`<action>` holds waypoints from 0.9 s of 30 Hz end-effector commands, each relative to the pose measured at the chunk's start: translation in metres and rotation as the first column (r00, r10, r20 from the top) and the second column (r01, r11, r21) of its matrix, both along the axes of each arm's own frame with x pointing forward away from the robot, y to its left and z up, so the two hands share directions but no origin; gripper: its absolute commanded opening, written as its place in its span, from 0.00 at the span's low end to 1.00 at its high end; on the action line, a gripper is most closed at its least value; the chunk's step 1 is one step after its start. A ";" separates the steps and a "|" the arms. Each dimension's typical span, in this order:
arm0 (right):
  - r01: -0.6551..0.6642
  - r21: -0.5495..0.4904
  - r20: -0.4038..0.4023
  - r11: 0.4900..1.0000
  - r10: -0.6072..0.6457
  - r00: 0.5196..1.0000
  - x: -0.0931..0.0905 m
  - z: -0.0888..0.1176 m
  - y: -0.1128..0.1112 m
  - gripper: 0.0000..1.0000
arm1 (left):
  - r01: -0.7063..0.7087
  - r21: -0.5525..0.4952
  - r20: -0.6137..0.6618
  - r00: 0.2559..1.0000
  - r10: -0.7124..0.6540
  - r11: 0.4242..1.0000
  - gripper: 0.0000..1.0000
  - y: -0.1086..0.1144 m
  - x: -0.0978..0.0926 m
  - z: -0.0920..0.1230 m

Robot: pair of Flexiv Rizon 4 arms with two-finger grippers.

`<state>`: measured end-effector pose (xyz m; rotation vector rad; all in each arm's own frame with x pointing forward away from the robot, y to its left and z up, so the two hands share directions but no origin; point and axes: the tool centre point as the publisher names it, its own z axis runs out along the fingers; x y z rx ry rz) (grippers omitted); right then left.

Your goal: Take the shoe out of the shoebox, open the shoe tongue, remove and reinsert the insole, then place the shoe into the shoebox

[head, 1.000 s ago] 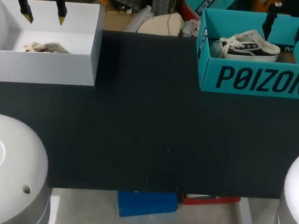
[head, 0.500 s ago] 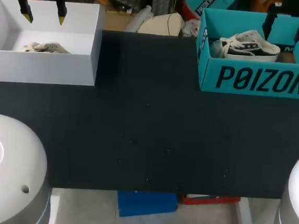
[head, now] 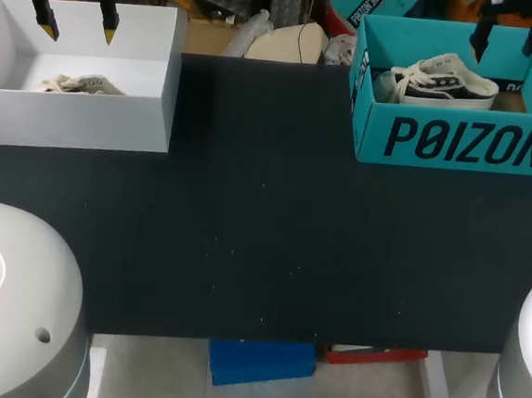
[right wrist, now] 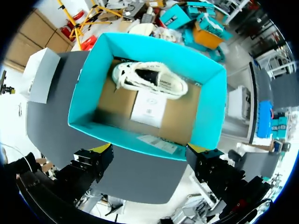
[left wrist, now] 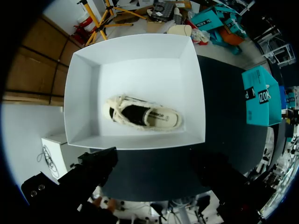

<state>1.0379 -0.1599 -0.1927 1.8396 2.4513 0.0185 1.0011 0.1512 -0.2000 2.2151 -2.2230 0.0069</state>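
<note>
Overhead, a black table (head: 262,245) carries two open boxes along its far edge, well apart, with bare dark surface between and in front of them. At the far right stands the teal shoebox (head: 457,141). The shoe (head: 444,82), black with a white sole and cream laces, lies inside it against the far wall. The right gripper (head: 507,36) hangs above this box with its fingers spread wide and nothing between them.

From the right wrist camera, the teal shoebox (right wrist: 86,105) sits ahead of the right gripper (right wrist: 148,156), whose two yellow tips stand far apart over the near wall. The shoe (right wrist: 149,79) rests on the brown cardboard floor, with a white card (right wrist: 148,108) lying just beside it.

At the far left stands a white box (head: 77,117) holding a second shoe (head: 76,83). The left gripper (head: 76,22) hovers over its far side, yellow tips apart and holding nothing.

From the left wrist camera, the white box (left wrist: 81,93) lies ahead of the left gripper (left wrist: 154,162). The second shoe (left wrist: 142,114) rests on the box floor, close to the wall nearer the gripper.
</note>
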 end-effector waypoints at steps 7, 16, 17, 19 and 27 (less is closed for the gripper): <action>-0.754 -0.202 0.022 0.625 0.773 0.635 0.007 0.002 0.003 1.00 | -0.002 0.003 -0.001 1.000 0.002 1.000 1.00 0.000 0.000 0.000; -0.754 -0.202 0.022 0.625 0.773 0.635 0.007 0.002 0.003 1.00 | -0.002 0.003 -0.001 1.000 0.002 1.000 1.00 0.000 0.000 0.000; -0.796 -0.207 0.019 0.568 0.816 0.578 0.010 0.001 0.005 1.00 | -0.002 0.003 -0.001 1.000 0.002 1.000 1.00 0.000 0.000 0.000; -0.875 -0.214 0.016 0.435 0.897 0.442 0.017 -0.003 0.011 1.00 | -0.002 0.003 -0.001 1.000 0.002 1.000 1.00 0.000 0.000 0.000; -0.975 -0.137 -0.021 0.175 0.984 0.180 0.037 -0.022 0.032 0.84 | -0.002 0.003 -0.001 1.000 0.002 1.000 1.00 0.000 0.000 0.000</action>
